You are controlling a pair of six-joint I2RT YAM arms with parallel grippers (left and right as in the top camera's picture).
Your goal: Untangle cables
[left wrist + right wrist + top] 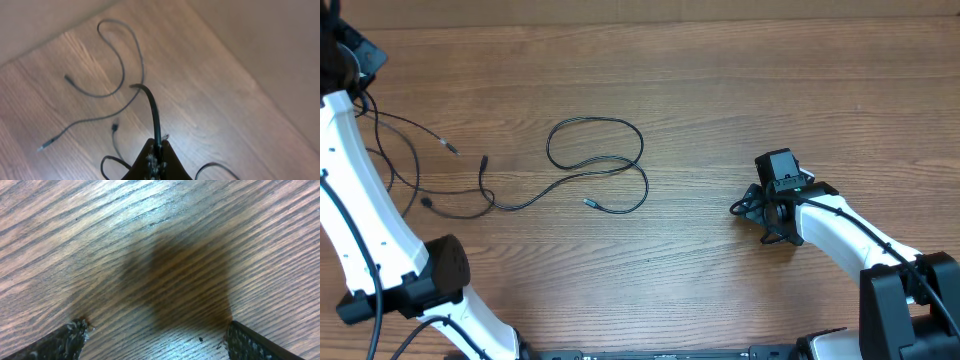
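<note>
**Lift-and-separate in hand; right arm idle**

Left gripper (156,156): jaws together, clamped on one black cable (154,107). It is held high above the table (800,90) at the overhead's 10 o'clock corner. The cord arcs up out of the pinch, then drops away (where it lands I cannot trace). Thin strands (402,150) trail under that arm at 9 o'clock, plug ends lying free.

Looped cable (596,150) lies flat just left of centre: one big loop, both ends showing. Its tail, at 8 o'clock of the loop, meets a strand from the left group. Crossing or merely touching, cannot tell.

Right gripper (156,330): jaws wide apart, nothing between them. It sits low over bare wood at 4 o'clock, well apart from every cord.

Judgement: the step in hand is pulling one cord clear of the left group; the centre cable looks mostly freed. The next move likely calls for drawing the held cord toward 12 o'clock and watching whether neighbours drag along. If they do, the right arm would need to cross over and pin them.
</note>
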